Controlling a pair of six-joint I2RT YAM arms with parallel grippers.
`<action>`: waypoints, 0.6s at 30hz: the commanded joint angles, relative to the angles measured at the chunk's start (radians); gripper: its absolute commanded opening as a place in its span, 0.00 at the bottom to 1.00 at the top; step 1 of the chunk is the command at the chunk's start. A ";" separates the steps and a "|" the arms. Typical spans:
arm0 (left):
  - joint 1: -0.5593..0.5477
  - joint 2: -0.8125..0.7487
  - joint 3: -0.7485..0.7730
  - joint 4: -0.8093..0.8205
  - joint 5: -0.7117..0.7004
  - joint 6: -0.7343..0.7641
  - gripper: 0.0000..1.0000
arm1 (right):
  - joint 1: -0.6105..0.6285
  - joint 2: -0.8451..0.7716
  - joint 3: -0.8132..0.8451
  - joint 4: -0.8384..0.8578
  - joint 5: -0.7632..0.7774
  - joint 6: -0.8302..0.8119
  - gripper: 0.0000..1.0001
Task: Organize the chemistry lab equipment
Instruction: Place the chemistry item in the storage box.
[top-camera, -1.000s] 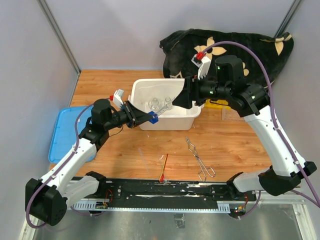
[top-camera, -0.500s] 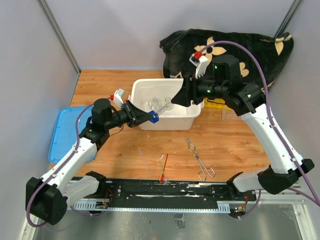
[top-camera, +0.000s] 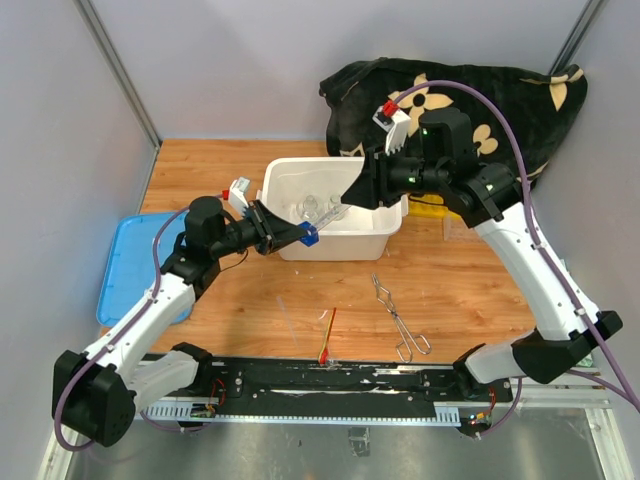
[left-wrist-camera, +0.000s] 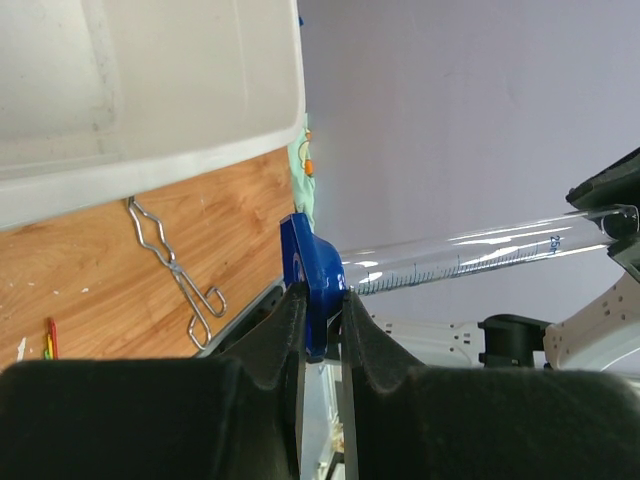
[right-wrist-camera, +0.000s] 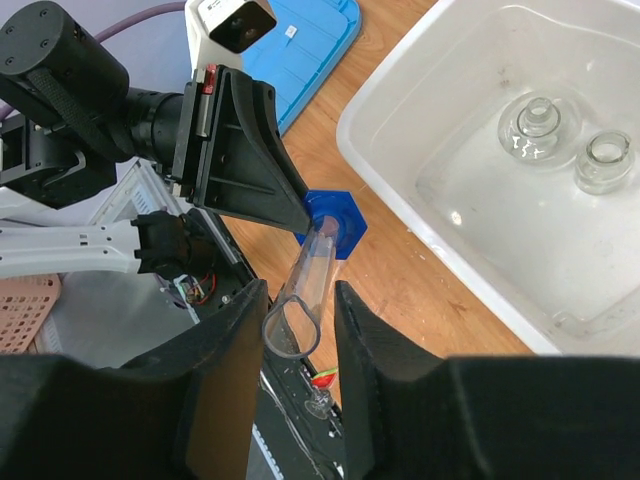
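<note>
— What's changed?
— The right gripper (right-wrist-camera: 300, 292) has narrowed its jaws round the clear tube's (left-wrist-camera: 470, 250) open end; gripped or not, I can't tell.
— And the left?
— The left gripper (left-wrist-camera: 320, 300) pinches the tube's blue base (left-wrist-camera: 312, 268), with the tube held above the white tub's (top-camera: 350, 240) near wall.

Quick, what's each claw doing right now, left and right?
Left claw: closed on the blue base of the clear graduated cylinder.
Right claw: open, straddling the cylinder's mouth, a gap showing on one side.
</note>
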 joint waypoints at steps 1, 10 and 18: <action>0.007 0.006 -0.006 0.050 0.029 -0.012 0.00 | -0.010 0.008 -0.002 0.022 -0.025 0.007 0.30; 0.007 0.020 0.010 0.022 0.024 0.001 0.00 | -0.010 0.023 0.019 -0.015 -0.009 -0.009 0.00; 0.006 0.033 0.029 0.016 0.017 0.006 0.34 | -0.010 0.040 0.048 -0.033 0.002 -0.025 0.00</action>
